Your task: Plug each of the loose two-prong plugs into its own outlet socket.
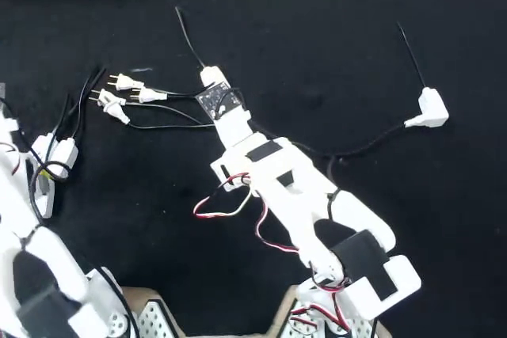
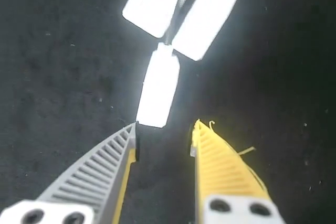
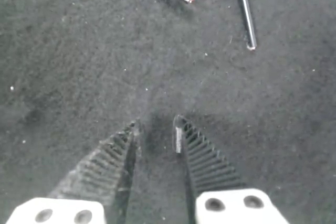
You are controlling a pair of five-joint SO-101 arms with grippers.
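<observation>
Three loose white two-prong plugs (image 1: 119, 94) lie in a cluster on the black table, their black cords running toward my right gripper (image 1: 211, 77). That gripper hovers low over bare cloth (image 3: 156, 125), open by a narrow gap with nothing between its fingers. A fourth white angled plug (image 1: 428, 109) lies far right. White outlet sockets (image 1: 57, 150) sit at the left edge. My left gripper (image 2: 164, 128) is open just short of the nearest socket (image 2: 158, 87), and two more sockets (image 2: 181, 6) lie beyond it. In the high view my left gripper (image 1: 40, 180) sits right beside the sockets.
Black cords (image 1: 162, 120) cross the table between the plugs and the right arm (image 1: 301, 195). Another cord (image 1: 348, 150) runs from that arm to the angled plug. Two thin cable ends (image 3: 247, 14) lie ahead of my right gripper. Red and white wires (image 1: 226, 203) hang off the right arm.
</observation>
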